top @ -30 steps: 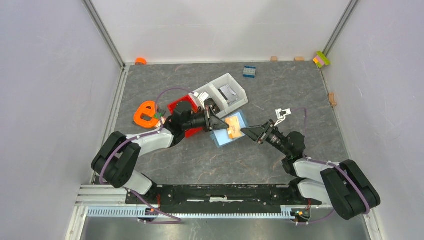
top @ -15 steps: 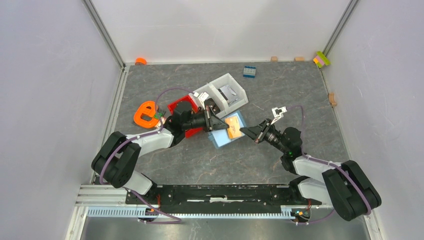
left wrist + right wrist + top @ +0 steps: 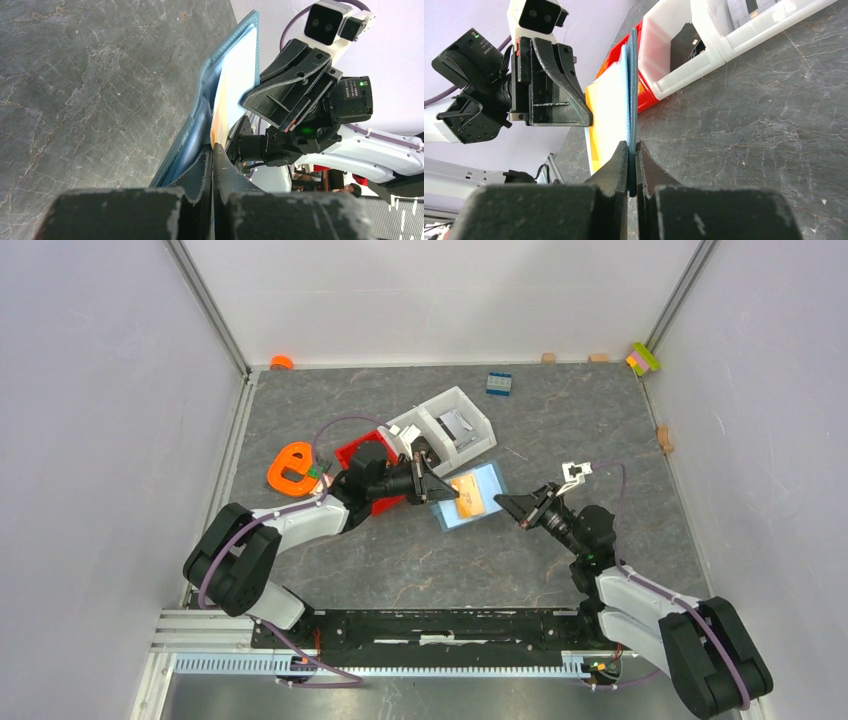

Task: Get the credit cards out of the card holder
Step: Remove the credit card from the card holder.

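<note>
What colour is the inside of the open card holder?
The card holder is pale light blue inside; the top external view shows it best.

The top view looks down from above and behind my arm bases (image 3: 440, 625), far enough off to take in the whole tabletop (image 3: 400, 560). My left wrist camera (image 3: 536, 15) sits close behind my left tool (image 3: 212, 150), low over the tabletop, facing my right arm. My right wrist camera (image 3: 325, 22) looks back past my right tool (image 3: 632, 147). Both wrist views share the card holder (image 3: 237, 65), seen edge-on, and each shows the other's camera.
</note>
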Action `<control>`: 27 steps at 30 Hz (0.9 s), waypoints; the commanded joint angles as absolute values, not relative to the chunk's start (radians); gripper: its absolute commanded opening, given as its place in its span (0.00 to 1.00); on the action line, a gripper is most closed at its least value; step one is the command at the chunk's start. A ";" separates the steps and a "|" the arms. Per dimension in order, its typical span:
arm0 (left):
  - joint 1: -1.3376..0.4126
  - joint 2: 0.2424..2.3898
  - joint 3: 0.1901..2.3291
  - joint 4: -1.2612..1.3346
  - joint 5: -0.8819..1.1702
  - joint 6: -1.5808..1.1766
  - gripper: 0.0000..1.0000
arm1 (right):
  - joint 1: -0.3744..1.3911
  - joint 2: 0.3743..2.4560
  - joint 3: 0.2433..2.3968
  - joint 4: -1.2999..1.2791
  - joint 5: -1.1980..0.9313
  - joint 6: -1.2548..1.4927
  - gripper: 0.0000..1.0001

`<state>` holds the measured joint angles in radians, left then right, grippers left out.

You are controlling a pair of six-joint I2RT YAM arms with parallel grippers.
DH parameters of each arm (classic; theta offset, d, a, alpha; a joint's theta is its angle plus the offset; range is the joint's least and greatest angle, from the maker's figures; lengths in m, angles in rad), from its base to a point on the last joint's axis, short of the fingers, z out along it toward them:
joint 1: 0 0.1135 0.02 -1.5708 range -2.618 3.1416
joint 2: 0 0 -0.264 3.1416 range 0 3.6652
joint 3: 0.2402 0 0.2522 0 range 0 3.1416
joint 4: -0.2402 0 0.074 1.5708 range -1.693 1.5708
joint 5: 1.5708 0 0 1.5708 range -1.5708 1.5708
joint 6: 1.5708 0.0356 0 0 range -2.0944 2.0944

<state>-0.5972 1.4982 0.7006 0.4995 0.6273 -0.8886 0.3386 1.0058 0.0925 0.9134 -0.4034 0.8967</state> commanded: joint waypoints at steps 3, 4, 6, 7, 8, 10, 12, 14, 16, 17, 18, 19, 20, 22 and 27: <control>-0.586 1.484 0.731 0.473 0.600 -0.838 0.02 | 0.303 0.932 0.056 0.928 -0.307 0.904 0.00; -0.585 1.483 0.731 0.473 0.600 -0.838 0.02 | 0.304 0.931 0.057 0.927 -0.308 0.904 0.00; -0.584 1.484 0.731 0.472 0.600 -0.838 0.02 | 0.302 0.930 0.058 0.927 -0.311 0.904 0.00; -0.584 1.485 0.731 0.472 0.600 -0.838 0.02 | 0.300 0.930 0.056 0.927 -0.311 0.906 0.00; -0.584 1.484 0.731 0.472 0.600 -0.838 0.02 | 0.297 0.928 0.054 0.927 -0.308 0.909 0.00; -0.584 1.483 0.731 0.471 0.600 -0.838 0.02 | 0.292 0.925 0.048 0.928 -0.304 0.915 0.00; -0.584 1.485 0.730 0.470 0.600 -0.838 0.02 | 0.288 0.922 0.045 0.928 -0.302 0.917 0.00; -0.583 1.484 0.731 0.469 0.600 -0.838 0.02 | 0.286 0.918 0.042 0.930 -0.302 0.920 0.00; -0.582 1.481 0.732 0.468 0.600 -0.838 0.02 | 0.283 0.915 0.041 0.930 -0.302 0.920 0.00; -0.579 1.476 0.730 0.465 0.601 -0.838 0.02 | 0.281 0.912 0.040 0.930 -0.300 0.922 0.00; -0.576 1.468 0.729 0.463 0.601 -0.838 0.02 | 0.281 0.911 0.038 0.930 -0.298 0.923 0.00; -0.572 1.459 0.725 0.460 0.599 -0.835 0.02 | 0.279 0.906 0.037 0.928 -0.297 0.923 0.00; -0.568 1.446 0.721 0.455 0.590 -0.832 0.02 | 0.280 0.905 0.035 0.924 -0.293 0.922 0.00; -0.562 1.418 0.714 0.426 0.545 -0.808 0.02 | 0.278 0.898 0.035 0.917 -0.290 0.918 0.00; -0.557 1.312 0.731 0.196 0.265 -0.667 0.02 | 0.276 0.892 0.037 0.913 -0.288 0.914 0.00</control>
